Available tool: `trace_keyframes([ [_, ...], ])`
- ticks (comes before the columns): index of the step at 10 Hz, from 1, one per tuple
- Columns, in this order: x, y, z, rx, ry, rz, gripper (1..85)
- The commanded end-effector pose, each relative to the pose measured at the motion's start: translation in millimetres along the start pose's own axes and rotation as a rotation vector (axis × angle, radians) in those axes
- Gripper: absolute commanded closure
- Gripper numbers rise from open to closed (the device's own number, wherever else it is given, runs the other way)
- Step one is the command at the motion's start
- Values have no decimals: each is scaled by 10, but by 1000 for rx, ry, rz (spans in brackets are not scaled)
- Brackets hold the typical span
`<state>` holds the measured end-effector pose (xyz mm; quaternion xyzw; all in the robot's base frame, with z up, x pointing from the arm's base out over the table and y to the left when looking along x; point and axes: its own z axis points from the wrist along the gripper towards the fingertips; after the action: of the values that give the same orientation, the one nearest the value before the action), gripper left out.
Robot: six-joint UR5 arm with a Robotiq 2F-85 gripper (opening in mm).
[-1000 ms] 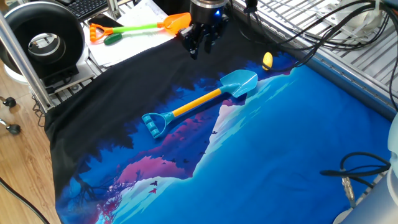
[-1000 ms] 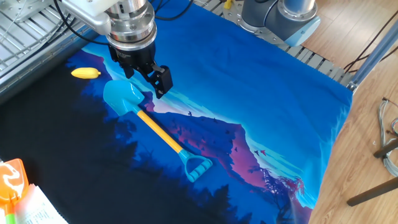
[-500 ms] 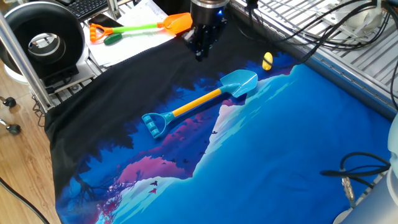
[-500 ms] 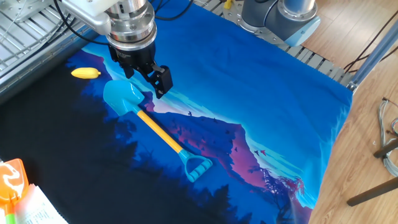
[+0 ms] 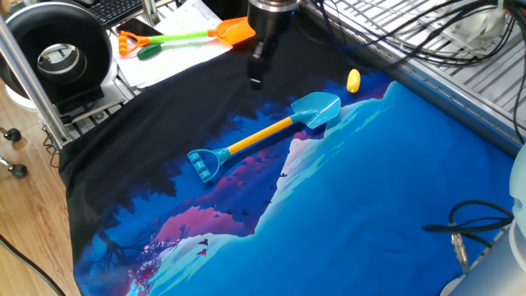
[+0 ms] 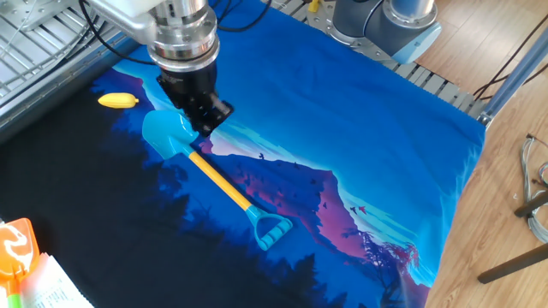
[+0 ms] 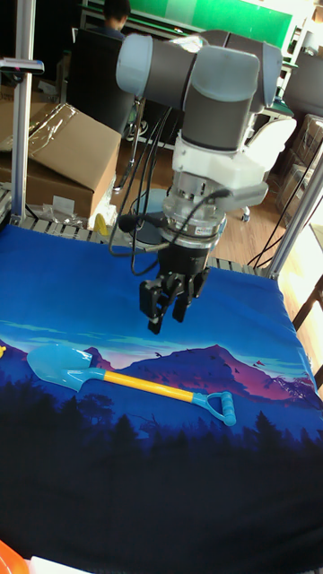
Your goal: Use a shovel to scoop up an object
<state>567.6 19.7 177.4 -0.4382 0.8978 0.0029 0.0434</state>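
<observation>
The shovel [image 5: 263, 134] lies flat on the blue printed cloth, light-blue blade toward the back right, yellow shaft, blue D-handle toward the front left; it also shows in the other fixed view [image 6: 218, 184] and the tall view [image 7: 135, 381]. The object [image 5: 353, 80], a small yellow oval, rests on the cloth just beyond the blade [image 6: 117, 101], not touching it. My gripper [image 5: 256, 78] hangs above the cloth near the blade end [image 6: 214, 120], clear of the shovel. In the tall view its fingers stand apart with nothing between them [image 7: 164, 316].
An orange-bladed, green-shafted toy shovel [image 5: 185, 37] lies on papers at the back left. A black round device [image 5: 57, 53] stands at the far left. Cables [image 5: 411, 33] run over the metal rack at the back right. The robot base [image 6: 385, 21] sits at the cloth's far edge.
The wrist has turned about its vertical axis, so the fingers now face one fixed view edge-on. The shovel and the yellow object have not moved.
</observation>
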Motion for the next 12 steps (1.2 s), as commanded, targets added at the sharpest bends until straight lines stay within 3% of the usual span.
trace_keyframes([
  [1,30,-121,132,32,22,-331,270],
  [4,-43,-15,223,33,29,-368,183],
  [5,-155,42,276,40,3,-346,180],
  [8,-349,94,550,82,-19,-316,190],
  [9,-389,83,533,85,-20,-315,187],
  [10,-393,74,457,85,-11,-313,180],
  [11,-349,-17,402,114,28,-341,177],
  [12,-362,-111,405,153,50,-384,110],
])
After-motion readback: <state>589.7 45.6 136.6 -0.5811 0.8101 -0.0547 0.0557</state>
